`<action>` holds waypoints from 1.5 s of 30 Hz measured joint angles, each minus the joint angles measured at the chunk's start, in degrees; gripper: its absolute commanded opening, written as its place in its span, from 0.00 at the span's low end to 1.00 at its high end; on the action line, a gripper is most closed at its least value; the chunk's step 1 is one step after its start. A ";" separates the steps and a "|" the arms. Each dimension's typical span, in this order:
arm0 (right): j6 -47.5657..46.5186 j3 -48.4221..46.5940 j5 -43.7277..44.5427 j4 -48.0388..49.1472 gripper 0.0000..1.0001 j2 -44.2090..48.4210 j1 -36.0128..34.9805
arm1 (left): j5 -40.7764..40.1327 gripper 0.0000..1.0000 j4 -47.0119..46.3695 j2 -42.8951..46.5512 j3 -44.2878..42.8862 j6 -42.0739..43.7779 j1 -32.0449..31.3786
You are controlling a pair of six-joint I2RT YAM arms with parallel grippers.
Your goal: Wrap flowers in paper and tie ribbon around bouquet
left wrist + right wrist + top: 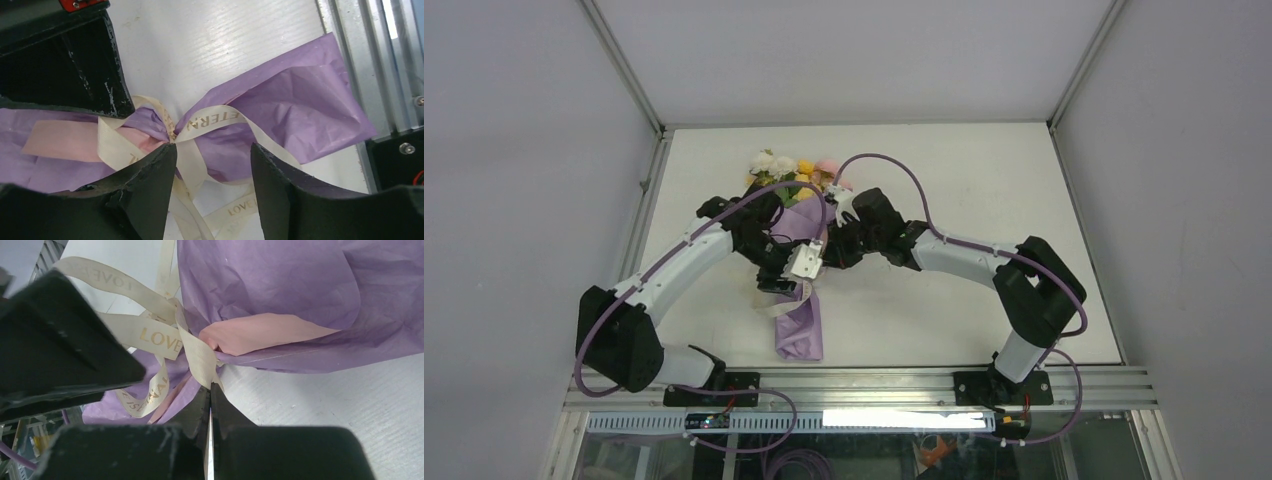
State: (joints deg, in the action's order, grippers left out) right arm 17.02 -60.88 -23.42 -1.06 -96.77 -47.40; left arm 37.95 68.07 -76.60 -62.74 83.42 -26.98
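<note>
Nearest, the right fingers [196,416] pinch shut on the ribbon [200,357]; the left fingers [145,192] stand apart, empty, straddling its loop.

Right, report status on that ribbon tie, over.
Left gripper open over loose ribbon tails. Right gripper shut on the ribbon. Ribbon cinched around the bouquet. No obstruction seen.

The bouquet [801,325] lies flat on the white table [984,190].

The paper [300,95] is lilac-purple with pale pink reverse, the ribbon [215,119] cream with gold lettering, the flowers [789,168] yellow, pink and white.
</note>
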 measured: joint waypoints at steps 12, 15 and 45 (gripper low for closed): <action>1.40 0.00 -1.53 1.40 0.00 0.24 0.57 | -4.22 0.29 -9.68 -3.21 3.43 -0.17 -3.85; 1.55 0.00 -1.66 1.42 0.00 0.24 0.81 | -5.22 0.03 -11.47 -3.69 3.93 -0.85 -3.85; 3.48 0.61 -11.85 -2.51 0.52 4.24 2.95 | -6.19 0.00 -30.36 -3.34 5.62 -43.91 1.79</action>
State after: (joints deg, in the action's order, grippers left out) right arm 20.49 -60.27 -35.27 -3.57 -92.53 -44.45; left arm 31.77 37.71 -79.94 -57.12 39.51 -25.19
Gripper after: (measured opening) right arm 0.435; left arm 0.008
